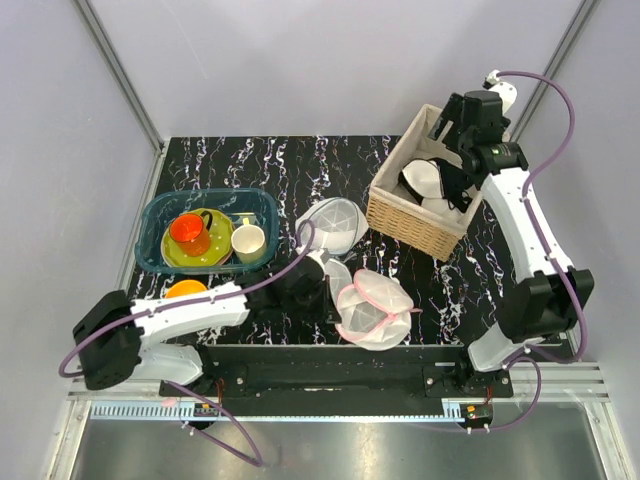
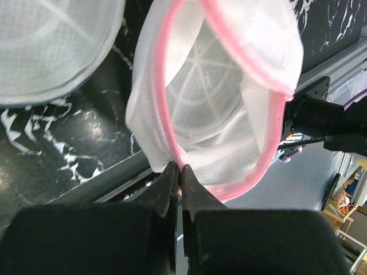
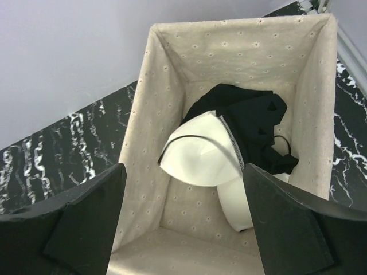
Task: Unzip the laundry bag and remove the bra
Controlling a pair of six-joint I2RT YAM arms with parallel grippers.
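Note:
The laundry bag [image 1: 375, 308], white mesh with a pink rim, lies unzipped and gaping at the table's near edge; its inside looks empty in the left wrist view [image 2: 218, 86]. My left gripper [image 1: 322, 290] is shut on the bag's pink rim [image 2: 179, 169]. The bra [image 3: 221, 154], white cups with black fabric, lies inside the wicker basket [image 1: 392, 210], and shows in the top view [image 1: 430, 180]. My right gripper [image 3: 183, 206] is open and empty, hovering over the basket [image 3: 137, 172].
An all-white mesh dome [image 1: 333, 224] lies left of the basket, also in the left wrist view [image 2: 51, 46]. A blue tub [image 1: 160, 225] at the left holds a red cup, a cream cup and a green plate. An orange thing [image 1: 185, 289] sits below it.

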